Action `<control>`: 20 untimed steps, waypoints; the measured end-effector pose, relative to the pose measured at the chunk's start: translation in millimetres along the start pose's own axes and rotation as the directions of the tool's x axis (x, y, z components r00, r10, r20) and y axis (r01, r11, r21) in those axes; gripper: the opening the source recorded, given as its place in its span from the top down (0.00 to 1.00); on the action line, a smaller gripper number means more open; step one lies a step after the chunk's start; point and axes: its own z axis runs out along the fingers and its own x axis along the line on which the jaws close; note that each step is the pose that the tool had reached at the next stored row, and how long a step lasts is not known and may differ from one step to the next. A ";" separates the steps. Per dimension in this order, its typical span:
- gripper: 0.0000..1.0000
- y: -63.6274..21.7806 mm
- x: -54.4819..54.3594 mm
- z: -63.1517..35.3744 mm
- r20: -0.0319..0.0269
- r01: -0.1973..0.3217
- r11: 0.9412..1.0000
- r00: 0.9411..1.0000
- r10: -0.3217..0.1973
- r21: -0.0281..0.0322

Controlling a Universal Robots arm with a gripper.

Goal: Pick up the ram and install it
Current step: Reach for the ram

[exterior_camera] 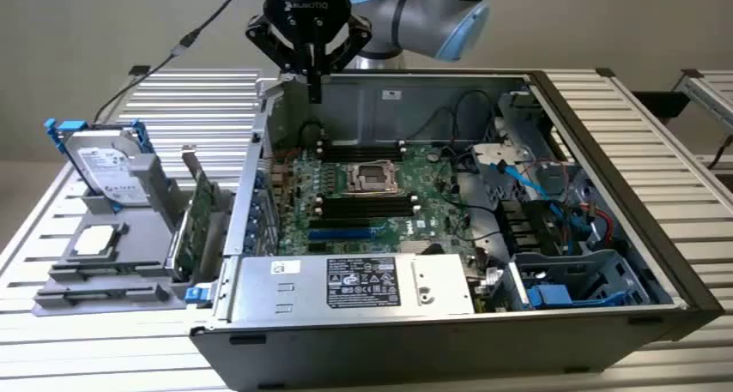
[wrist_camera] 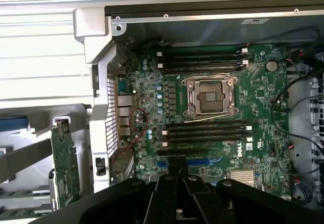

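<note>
ram not distinguishable; gripper [exterior_camera: 314, 92] hides lower board [wrist_camera: 263, 133] part.

Black two-fingered gripper w/ angular linkages [exterior_camera: 309, 62] hangs at the end of the arm, pointing straight down, fingers shut (tips together, nothing visible betw. them). Grey, rounded arm section w/ light-blue caps [exterior_camera: 430, 23] sits behind it, on the exterior view's right side of the gripper. In the wrist view, the slim black fingers [wrist_camera: 177, 171] run close together, side by side.
</note>
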 end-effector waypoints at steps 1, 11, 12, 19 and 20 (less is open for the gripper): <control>0.89 0.0 0.0 0.0 0.000 0.000 1.000 1.000 0.000 0.000; 0.89 -1.3 4.5 -0.4 0.000 0.000 1.000 1.000 0.000 0.000; 0.89 -2.4 8.9 -0.4 0.000 0.000 1.000 1.000 0.000 0.000; 0.89 -10.5 40.3 0.5 0.000 0.000 1.000 1.000 0.000 0.000; 0.89 -11.6 44.8 1.0 0.000 0.000 1.000 1.000 0.000 0.000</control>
